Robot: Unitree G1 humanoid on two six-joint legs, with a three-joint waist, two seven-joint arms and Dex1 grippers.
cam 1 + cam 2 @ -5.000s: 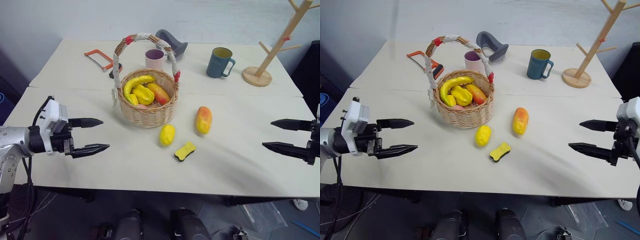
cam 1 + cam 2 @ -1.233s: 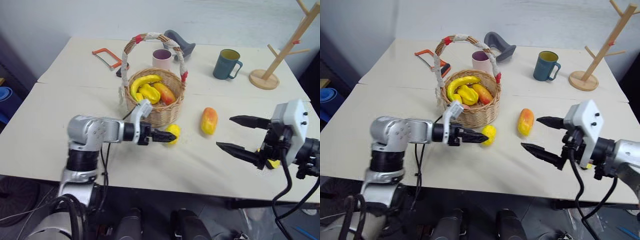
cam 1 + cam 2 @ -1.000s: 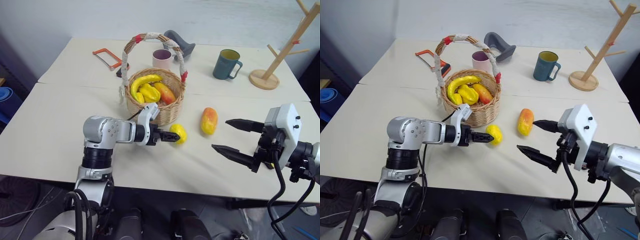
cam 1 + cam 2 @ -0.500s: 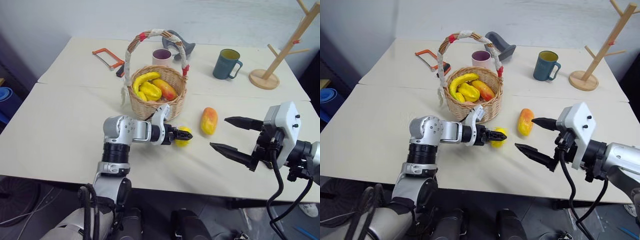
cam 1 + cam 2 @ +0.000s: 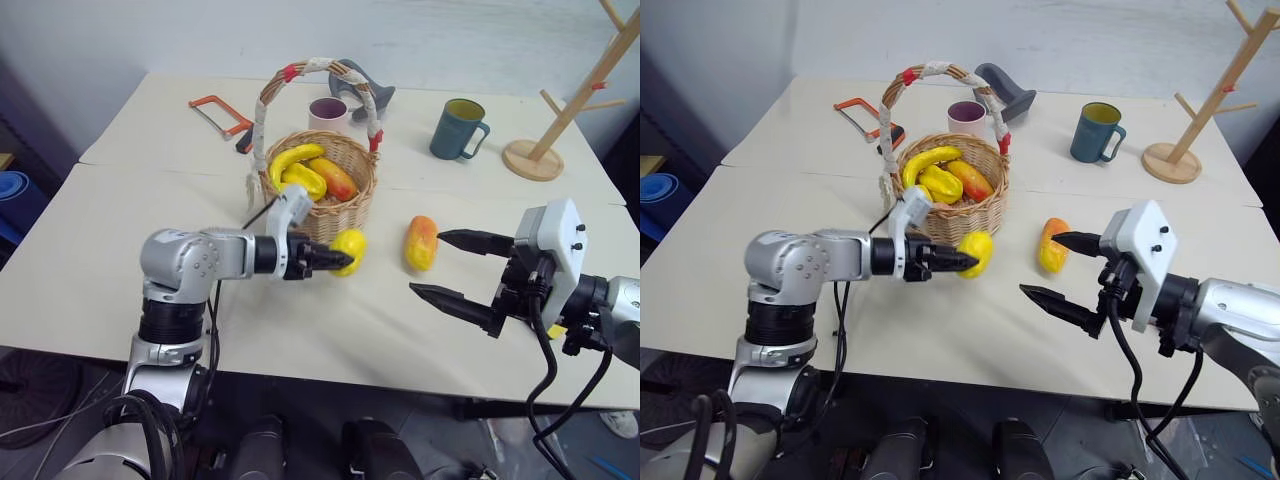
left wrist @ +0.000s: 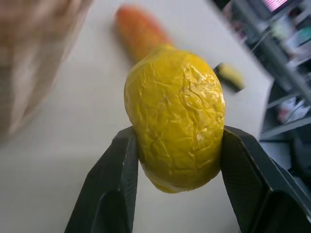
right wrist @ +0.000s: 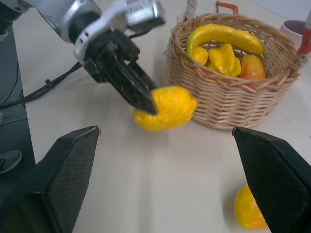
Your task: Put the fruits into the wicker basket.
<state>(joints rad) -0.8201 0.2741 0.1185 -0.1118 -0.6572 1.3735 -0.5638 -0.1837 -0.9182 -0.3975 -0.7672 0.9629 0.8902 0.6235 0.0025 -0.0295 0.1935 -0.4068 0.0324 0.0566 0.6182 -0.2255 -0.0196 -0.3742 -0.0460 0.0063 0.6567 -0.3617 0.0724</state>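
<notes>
Lemon-like yellow oval fruit (image 5: pixel 348 246), glossy and crinkled: your left gripper (image 5: pixel 335 258) has it pinched between two black fingers, lifted just beside the outer wall of the round tan wicker basket (image 5: pixel 350 216), below its rim. The grip sits on the fruit's lower half, so the fruit could squirt out if you swing fast. You must raise it over the rim; driving straight in would shove the basket, and its arched handle wrapped in whitish cloth with red ties (image 5: pixel 316 75) could snag the arm. The basket already holds a yellow banana (image 5: pixel 292 158) and other fruit, so a high drop may bounce out. To the right, the elongated orange-red and yellow mango (image 5: pixel 420 243) lies on the white table (image 5: pixel 90 260), just beyond the tips of your wide-open right gripper (image 5: pixel 450 268), which is empty; close too early and you will nudge the mango away.
</notes>
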